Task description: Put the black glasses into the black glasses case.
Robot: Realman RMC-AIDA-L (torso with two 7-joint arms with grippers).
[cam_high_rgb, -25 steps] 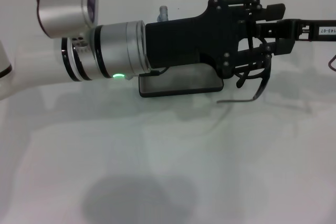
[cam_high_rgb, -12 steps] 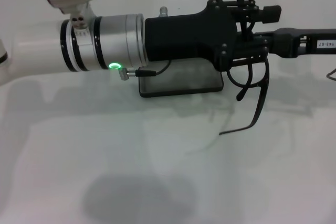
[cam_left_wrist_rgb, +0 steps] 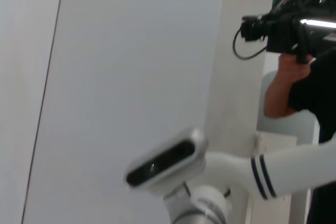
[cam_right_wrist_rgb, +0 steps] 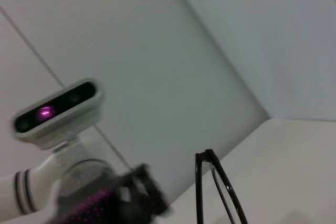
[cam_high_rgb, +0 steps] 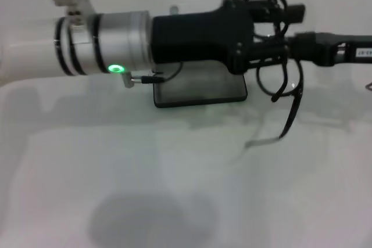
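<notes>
Meeting at the black glasses [cam_high_rgb: 282, 74], the left gripper [cam_high_rgb: 273, 36] and the right gripper [cam_high_rgb: 290, 47] both reach the frame held in the air; which fingers are clamped on it I cannot tell. One temple arm dangles down toward the desk [cam_high_rgb: 174, 190]. The black glasses case [cam_high_rgb: 200, 91] lies open near the desk's far edge, under the left wrist, just beside the glasses. A careless pull between grippers could twist the frame or drop it outside the case.

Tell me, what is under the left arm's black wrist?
The black glasses case lies there on the table; its far part is covered. The black glasses hang between the left gripper and right gripper.
</notes>
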